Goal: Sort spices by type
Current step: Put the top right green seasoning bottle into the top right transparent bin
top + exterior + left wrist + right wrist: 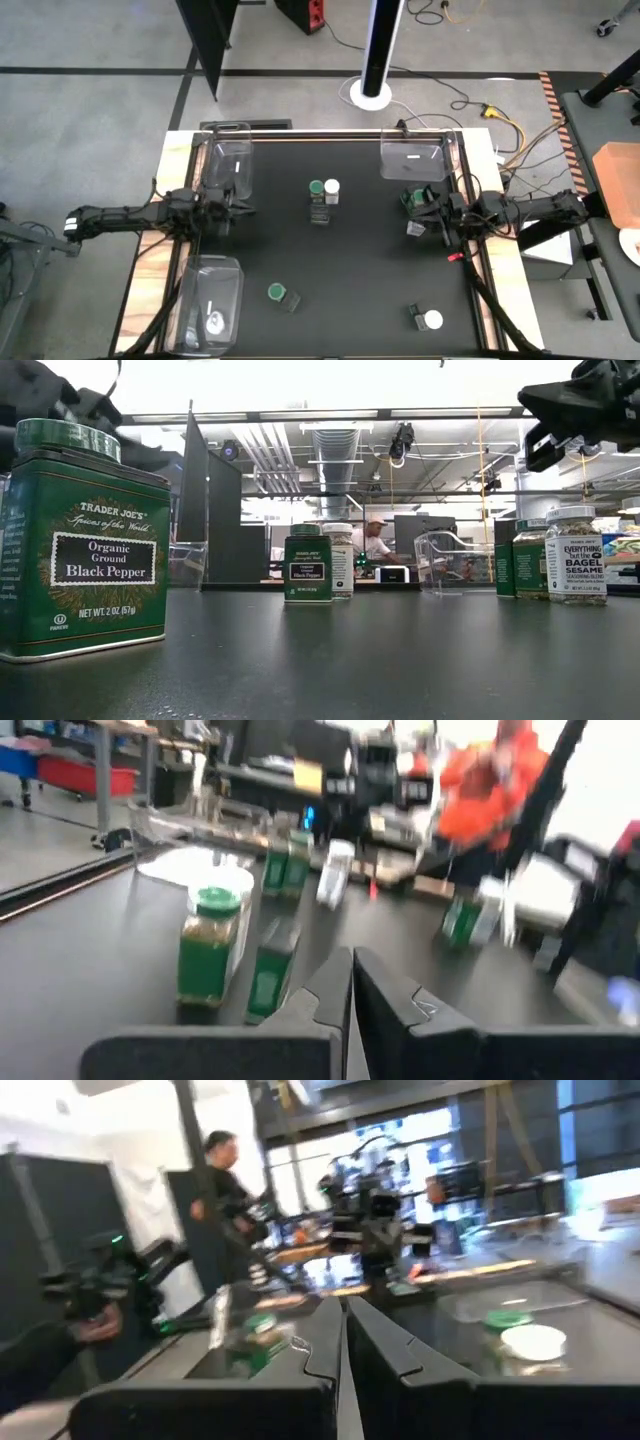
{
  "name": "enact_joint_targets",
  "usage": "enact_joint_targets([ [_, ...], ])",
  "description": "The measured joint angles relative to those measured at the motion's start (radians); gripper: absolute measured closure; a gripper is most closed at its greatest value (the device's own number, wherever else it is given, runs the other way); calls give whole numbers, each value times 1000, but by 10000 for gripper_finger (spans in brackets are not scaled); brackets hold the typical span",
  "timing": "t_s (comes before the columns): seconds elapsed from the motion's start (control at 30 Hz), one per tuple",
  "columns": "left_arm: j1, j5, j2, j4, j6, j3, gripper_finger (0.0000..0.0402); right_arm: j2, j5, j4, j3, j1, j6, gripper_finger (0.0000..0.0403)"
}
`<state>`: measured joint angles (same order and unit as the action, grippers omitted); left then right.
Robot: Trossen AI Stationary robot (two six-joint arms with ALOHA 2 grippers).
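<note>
- green-lid spices: three — [316,188], [276,292], [409,197]
- white-lid spices: three — [332,186], [433,320], [416,229]
- trays: three, e.g. [228,150]
- left end effector [238,207] and right end effector [428,212]: both closed tight, holding nothing

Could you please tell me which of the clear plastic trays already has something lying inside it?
None of them. The tray at the near left corner shows only a bright spot of glare; the others look empty.

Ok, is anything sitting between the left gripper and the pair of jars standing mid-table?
Nothing visible does. In the high view, the left gripper, shut, sits by the far-left clear tray, and only bare black mat lies between it and the green-lidded jar and white-lidded jar.
</note>
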<state>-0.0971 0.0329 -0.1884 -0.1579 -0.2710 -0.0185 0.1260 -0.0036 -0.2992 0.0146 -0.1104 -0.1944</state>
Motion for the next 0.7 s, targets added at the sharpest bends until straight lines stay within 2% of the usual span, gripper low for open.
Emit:
enact_joint_targets([
  [0.2,0,-6,0,-112,-88,-1,402,44,72,28,80,0,-12,390],
  [0.33,1,-44,-4,-133,-218,-1,402,116,176,173,185,0,-62,390],
  [0.43,1,-98,-4,-137,-190,-1,402,183,219,323,276,0,-174,390],
  [0.57,1,-102,-10,-134,-131,-1,402,286,250,501,400,0,-351,390],
  [0.7,1,-103,-11,-139,-135,-1,402,396,249,709,548,0,-527,390],
])
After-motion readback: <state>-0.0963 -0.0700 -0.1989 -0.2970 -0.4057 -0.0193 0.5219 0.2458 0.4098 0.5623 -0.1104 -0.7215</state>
